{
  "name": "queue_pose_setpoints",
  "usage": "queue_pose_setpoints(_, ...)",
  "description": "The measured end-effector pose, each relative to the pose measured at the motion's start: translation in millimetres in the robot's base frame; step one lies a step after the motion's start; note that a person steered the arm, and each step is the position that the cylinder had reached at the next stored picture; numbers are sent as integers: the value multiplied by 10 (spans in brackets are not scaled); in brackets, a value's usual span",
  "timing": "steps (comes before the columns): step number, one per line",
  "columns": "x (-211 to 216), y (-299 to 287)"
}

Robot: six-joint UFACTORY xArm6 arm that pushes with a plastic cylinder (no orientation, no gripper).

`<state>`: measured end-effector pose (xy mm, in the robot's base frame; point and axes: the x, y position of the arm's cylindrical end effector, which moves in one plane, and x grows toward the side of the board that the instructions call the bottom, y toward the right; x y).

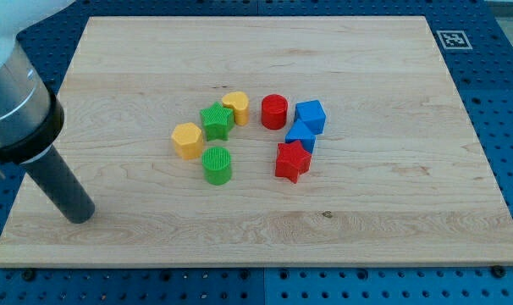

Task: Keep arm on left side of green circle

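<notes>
At inspection my tip (78,213) (a bare rod with no jaws, holding nothing) stood near the board's lower left, well apart from the green circle (217,164), which lay toward the view's right and slightly higher, below the green star (216,120).

No words, brand names or numbers could be read anywhere in the camera view. The only sign was a small square fiducial marker (452,39), a black pattern on a white field, which sat at the upper right of the frame, just off the top right corner of the wooden board (392,203) on the blue perforated table (502,110). Its pattern was too small to decode. The board's surface showed only wood grain, and the coloured blocks near the middle of the frame carried ridged texture but no lettering.
</notes>
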<state>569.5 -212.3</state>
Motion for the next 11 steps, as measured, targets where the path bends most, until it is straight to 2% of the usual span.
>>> queue_pose_setpoints(1,0,42)
queue_pose_setpoints(3,-73,787)
queue_pose_setpoints(4,-175,958)
queue_pose_setpoints(7,-298,958)
queue_pose_setpoints(9,-576,959)
queue_pose_setpoints(11,-526,1128)
